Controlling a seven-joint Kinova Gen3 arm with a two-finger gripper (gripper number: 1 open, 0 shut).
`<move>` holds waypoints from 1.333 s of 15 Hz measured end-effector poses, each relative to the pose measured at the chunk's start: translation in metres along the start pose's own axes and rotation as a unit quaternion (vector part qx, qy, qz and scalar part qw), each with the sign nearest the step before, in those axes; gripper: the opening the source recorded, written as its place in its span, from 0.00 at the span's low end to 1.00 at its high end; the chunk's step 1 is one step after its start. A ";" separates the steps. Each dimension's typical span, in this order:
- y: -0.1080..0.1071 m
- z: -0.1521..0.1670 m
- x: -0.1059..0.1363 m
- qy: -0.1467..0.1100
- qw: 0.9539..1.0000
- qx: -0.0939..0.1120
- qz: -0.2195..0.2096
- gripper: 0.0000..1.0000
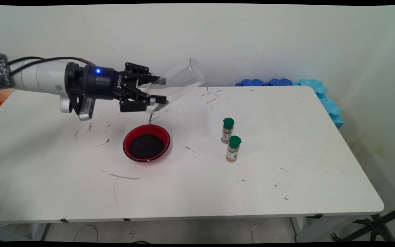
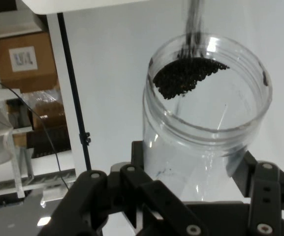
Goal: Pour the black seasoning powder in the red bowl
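My gripper (image 1: 161, 90) is shut on a clear plastic jar (image 1: 180, 79), held tilted in the air above the table's back left, with its wide end up and to the right. A thin dark stream (image 1: 150, 118) falls from the jar's low end towards a red bowl (image 1: 126, 140) just below, which holds a heap of black grains (image 1: 146, 145). In the hand view the jar (image 2: 205, 123) sits between the black fingers (image 2: 267, 196), a patch of black grains (image 2: 186, 76) lies inside it, and the stream (image 2: 195, 19) runs off from that patch.
Two small spice bottles with green caps (image 1: 228, 130) (image 1: 233, 148) stand right of the bowl, mid-table. Blue foam pieces (image 1: 321, 92) line the table's back right corner. The white table (image 1: 286, 185) bears dark scuff marks.
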 end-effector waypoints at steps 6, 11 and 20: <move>0.004 0.001 -0.006 -0.018 1.000 -0.010 -0.008 0.00; 0.005 -0.003 -0.006 -0.022 1.000 -0.013 0.003 0.00; 0.014 -0.004 -0.002 -0.003 0.982 0.014 0.187 0.00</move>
